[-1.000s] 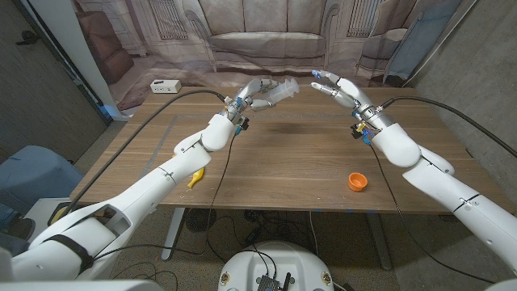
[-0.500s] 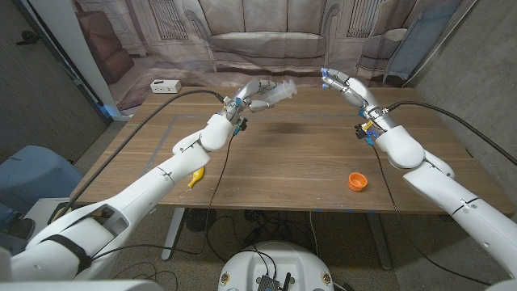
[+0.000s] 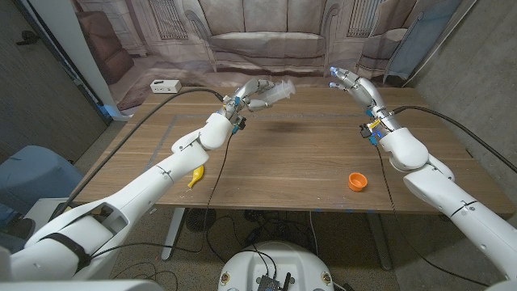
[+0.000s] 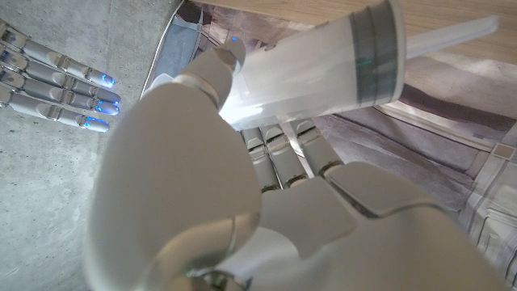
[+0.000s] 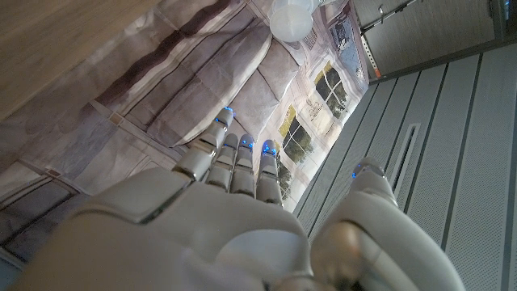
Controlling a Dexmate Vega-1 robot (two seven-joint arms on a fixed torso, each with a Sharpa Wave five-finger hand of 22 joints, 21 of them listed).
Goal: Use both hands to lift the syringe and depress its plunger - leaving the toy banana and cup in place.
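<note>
Above table's far side: left hand (image 3: 252, 94) grips syringe (image 3: 277, 94) aloft; right hand (image 3: 352, 84) open, well apart. Risk: off-axis push on plunger could twist barrel loose.

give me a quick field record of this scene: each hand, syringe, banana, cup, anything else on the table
left hand: grips the syringe, raised above the table
syringe: clear barrel, held off the table, plunger end toward the right hand
right hand: raised, fingers apart, holding nothing, apart from the syringe
toy banana: lies near the table's front edge, under the left arm
cup: orange, on the table near the right arm
white box: at the far left corner
</note>
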